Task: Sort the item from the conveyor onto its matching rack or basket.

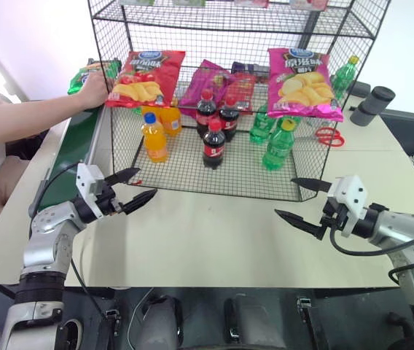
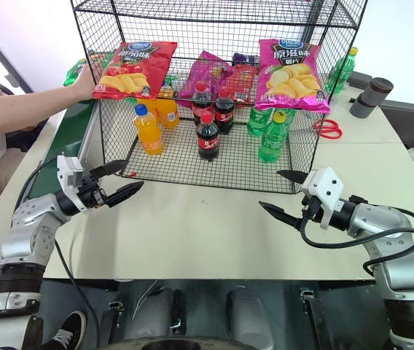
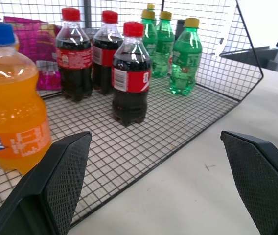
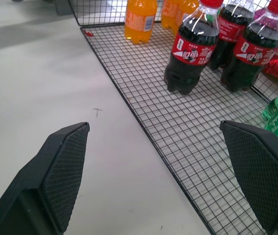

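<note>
The green bag lies on the conveyor at the table's far left edge, under a person's hand, just beside the rack's left wall; its long axis is hard to tell, as only 1 end shows. Both grippers hover over the table just in front of the rack, empty. The left gripper and right gripper each have their 2 fingers spread wide, pointing inward.

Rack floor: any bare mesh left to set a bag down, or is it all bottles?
The tall black wire-mesh rack has bare grid floor along its front edge, in front of the cola bottles, and a patch between the orange soda bottle and the colas. Further back, orange, cola and green bottles crowd together.
</note>
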Motion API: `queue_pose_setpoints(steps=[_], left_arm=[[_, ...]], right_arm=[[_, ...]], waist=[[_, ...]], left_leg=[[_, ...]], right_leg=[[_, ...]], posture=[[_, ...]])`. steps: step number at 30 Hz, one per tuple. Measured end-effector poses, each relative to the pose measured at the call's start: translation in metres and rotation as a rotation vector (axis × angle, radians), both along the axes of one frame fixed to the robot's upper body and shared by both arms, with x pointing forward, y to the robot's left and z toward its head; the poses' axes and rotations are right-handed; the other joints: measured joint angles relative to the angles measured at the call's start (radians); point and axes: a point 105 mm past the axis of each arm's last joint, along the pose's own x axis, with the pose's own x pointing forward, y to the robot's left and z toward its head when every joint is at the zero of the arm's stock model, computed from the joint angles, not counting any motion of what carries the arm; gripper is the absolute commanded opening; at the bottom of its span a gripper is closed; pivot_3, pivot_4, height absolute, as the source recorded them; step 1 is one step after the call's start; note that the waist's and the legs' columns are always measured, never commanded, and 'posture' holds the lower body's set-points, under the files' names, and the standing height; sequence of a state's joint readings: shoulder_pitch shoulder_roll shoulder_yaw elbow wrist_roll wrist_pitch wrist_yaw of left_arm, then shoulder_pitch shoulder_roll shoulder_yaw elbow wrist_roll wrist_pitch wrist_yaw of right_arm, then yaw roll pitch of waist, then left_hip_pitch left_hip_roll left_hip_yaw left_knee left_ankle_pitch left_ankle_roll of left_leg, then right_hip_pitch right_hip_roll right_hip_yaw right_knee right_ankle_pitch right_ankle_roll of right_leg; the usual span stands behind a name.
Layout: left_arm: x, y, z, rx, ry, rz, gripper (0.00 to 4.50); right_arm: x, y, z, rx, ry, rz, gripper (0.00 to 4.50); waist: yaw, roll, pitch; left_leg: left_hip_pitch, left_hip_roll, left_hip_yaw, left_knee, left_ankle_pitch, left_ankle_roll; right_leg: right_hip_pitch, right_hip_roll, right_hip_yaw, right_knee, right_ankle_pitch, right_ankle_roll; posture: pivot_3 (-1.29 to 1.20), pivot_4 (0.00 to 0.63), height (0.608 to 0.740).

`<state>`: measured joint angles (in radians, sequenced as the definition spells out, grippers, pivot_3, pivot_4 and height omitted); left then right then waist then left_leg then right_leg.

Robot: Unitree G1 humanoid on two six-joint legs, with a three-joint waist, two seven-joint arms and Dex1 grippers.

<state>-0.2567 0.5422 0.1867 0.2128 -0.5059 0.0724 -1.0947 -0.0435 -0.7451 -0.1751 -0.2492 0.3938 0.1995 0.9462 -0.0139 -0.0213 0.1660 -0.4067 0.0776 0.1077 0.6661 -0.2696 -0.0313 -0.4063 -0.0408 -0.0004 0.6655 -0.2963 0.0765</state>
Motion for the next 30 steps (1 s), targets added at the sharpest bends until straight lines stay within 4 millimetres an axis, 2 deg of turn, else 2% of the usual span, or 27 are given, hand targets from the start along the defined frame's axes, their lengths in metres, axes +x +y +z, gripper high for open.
queue_pose_setpoints(steps=[9, 30], left_arm=[[-0.007, 0.006, 0.002, -0.006, -0.016, -0.007, 4.50], [0.001, 0.015, 0.004, 0.048, -0.027, 0.073, 4.50]], right_arm=[[0.003, 0.004, -0.001, 0.000, -0.007, 0.016, 4.45], [0.003, 0.008, -0.003, 0.003, -0.013, 0.028, 4.45]], waist=[[0.002, 0.000, 0.000], [0.002, 0.000, 0.000]], left_leg=[[0.000, 0.000, 0.000, 0.000, 0.000, 0.000], [0.000, 0.000, 0.000, 0.000, 0.000, 0.000]], right_leg=[[0.000, 0.000, 0.000, 0.000, 0.000, 0.000], [0.000, 0.000, 0.000, 0.000, 0.000, 0.000]], posture=[[0.00, 0.150, 0.740], [0.00, 0.150, 0.740]])
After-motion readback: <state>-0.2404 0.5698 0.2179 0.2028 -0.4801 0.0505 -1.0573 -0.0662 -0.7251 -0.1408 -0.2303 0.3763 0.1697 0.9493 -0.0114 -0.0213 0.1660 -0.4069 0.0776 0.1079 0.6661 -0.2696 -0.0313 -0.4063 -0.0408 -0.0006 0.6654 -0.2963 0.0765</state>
